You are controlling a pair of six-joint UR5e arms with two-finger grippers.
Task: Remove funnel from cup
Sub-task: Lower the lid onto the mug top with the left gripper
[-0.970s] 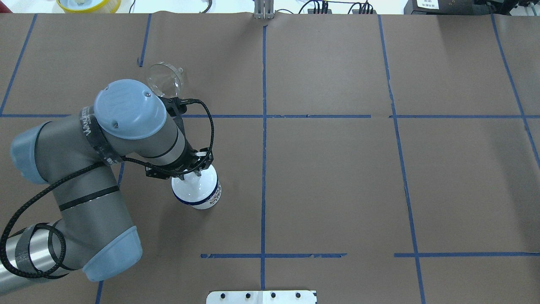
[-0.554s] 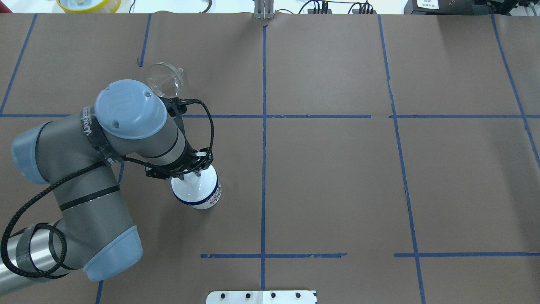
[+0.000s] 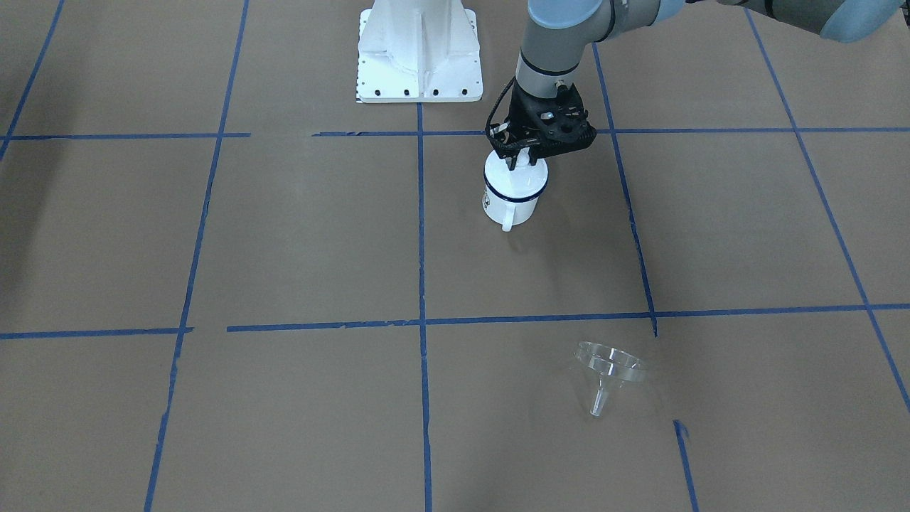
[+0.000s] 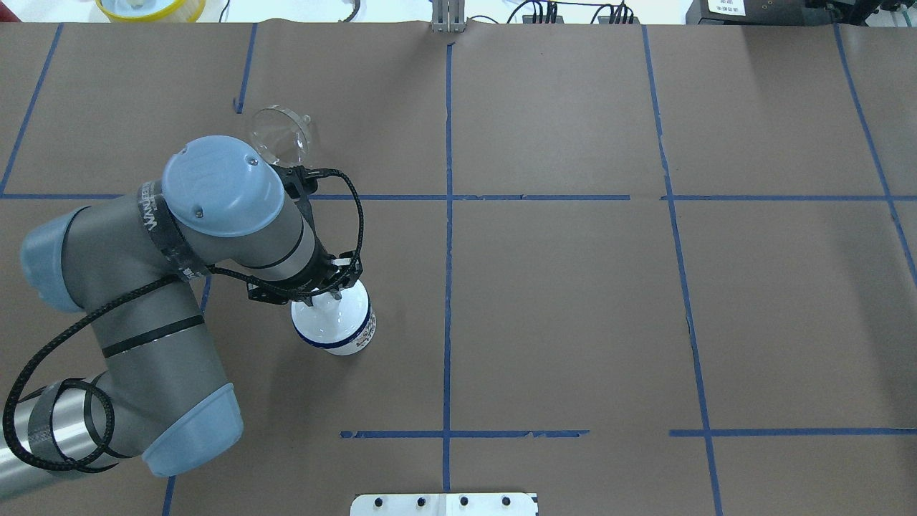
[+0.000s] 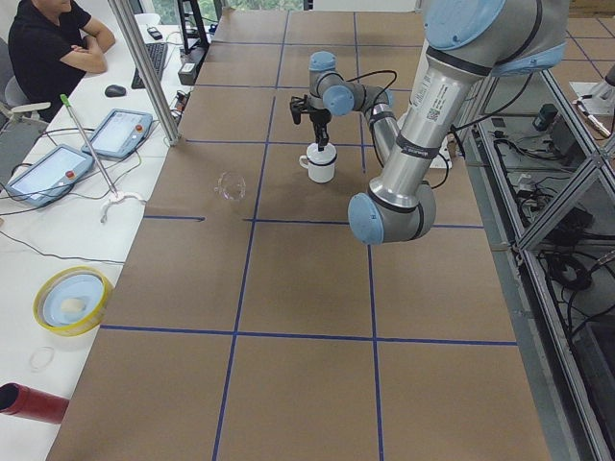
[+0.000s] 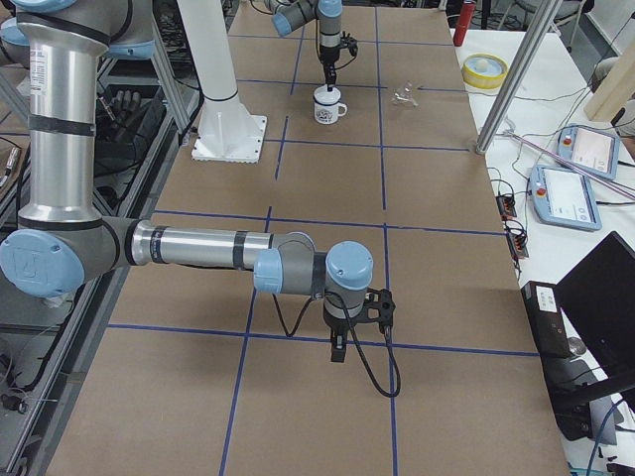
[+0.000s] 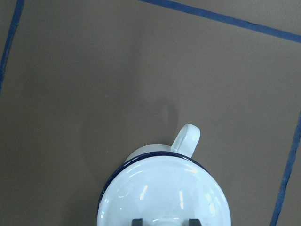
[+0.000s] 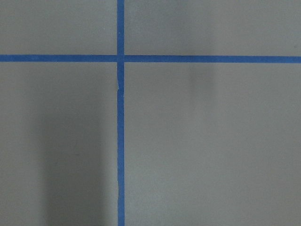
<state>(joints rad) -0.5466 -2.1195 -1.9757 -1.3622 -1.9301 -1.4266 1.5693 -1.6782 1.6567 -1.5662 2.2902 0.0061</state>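
Observation:
The clear funnel (image 3: 611,370) lies on its side on the brown table, well away from the cup; it also shows in the overhead view (image 4: 279,132). The white cup (image 3: 512,203) with a dark blue rim stands upright with its handle (image 7: 186,139) free. A white domed lid (image 7: 164,193) sits on it. My left gripper (image 3: 522,158) points straight down over the cup, its fingers (image 7: 136,221) closed on the lid's knob. My right gripper (image 6: 337,352) hangs over bare table far from both; I cannot tell whether it is open or shut.
The white robot base plate (image 3: 419,89) stands behind the cup. Blue tape lines (image 4: 448,215) cross the table. A yellow-rimmed bowl (image 5: 69,300) and tablets (image 5: 115,133) lie on the operators' side bench, where a person (image 5: 48,38) sits.

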